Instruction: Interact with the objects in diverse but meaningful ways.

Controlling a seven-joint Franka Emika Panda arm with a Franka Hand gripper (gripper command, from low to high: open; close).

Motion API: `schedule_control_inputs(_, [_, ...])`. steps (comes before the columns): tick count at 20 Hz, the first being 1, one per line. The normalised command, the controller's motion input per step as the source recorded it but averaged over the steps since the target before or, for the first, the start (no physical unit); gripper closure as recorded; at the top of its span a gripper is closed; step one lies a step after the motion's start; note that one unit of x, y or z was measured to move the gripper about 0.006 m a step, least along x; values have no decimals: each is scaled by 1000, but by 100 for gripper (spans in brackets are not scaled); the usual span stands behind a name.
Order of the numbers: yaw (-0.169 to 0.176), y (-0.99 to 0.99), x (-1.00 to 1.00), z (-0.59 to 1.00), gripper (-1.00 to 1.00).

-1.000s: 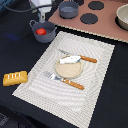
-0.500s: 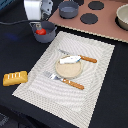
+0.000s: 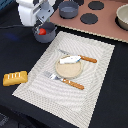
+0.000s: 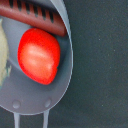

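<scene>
The white robot gripper (image 3: 39, 22) hovers over a small grey handled pot (image 4: 59, 95) holding a glossy red plastic tomato (image 4: 39, 55) and a brown scored sausage (image 4: 37, 17). The tomato looks light, hard and slippery, best pinched across its middle; whether the fingers are parted or closed cannot be told.

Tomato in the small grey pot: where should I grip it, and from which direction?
Take the red tomato across its rounded middle, coming straight down through the open top of the small grey pot. The wall rings it and the brown sausage lies close beside it, so side approaches look blocked.
</scene>
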Motion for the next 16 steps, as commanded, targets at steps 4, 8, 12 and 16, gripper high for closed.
schedule_control_inputs(4, [0, 0, -214, -152, -100])
schedule_control_inputs(8, [0, 0, -108, -234, -100])
schedule_control_inputs(12, [0, 0, -106, -239, -100])
schedule_control_inputs(16, [0, 0, -126, -296, -100])
